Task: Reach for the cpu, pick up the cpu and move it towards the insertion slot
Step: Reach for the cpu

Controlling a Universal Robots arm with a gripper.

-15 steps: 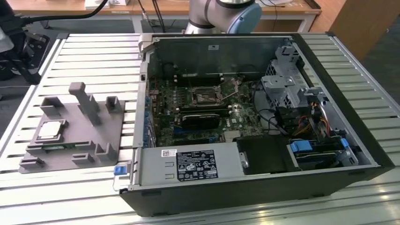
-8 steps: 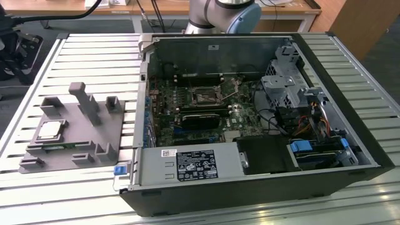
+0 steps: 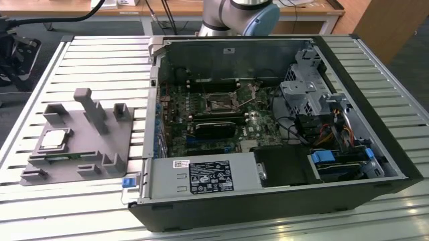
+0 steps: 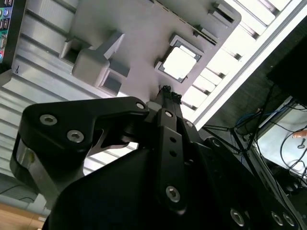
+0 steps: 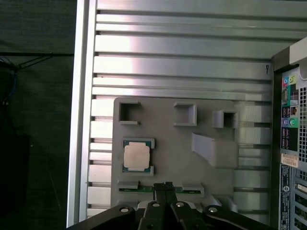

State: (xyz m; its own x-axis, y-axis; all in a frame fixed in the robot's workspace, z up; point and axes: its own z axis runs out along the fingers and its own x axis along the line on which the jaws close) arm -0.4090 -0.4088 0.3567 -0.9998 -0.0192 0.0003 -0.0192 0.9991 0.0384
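The cpu (image 3: 55,139) is a silvery square chip lying flat in a pocket of the grey fixture plate (image 3: 100,145), at the exterior view's left, outside the computer case. Both wrist views show it from above, cpu (image 5: 137,156) and cpu (image 4: 179,63). My gripper (image 5: 165,185) hangs well above the plate, its black fingertips pressed together with nothing between them; gripper (image 4: 166,90) points down near the chip but off to one side of it. The insertion slot (image 3: 220,104), a shiny square frame with a dark centre, sits on the motherboard inside the open case.
The open computer case (image 3: 375,100) lies on a slatted aluminium table (image 3: 94,60). A tall grey post (image 3: 90,108) and several small blocks rise from the fixture plate. A thin green strip (image 5: 144,190) lies in the plate near the cpu. The arm's base (image 3: 241,15) stands behind the case.
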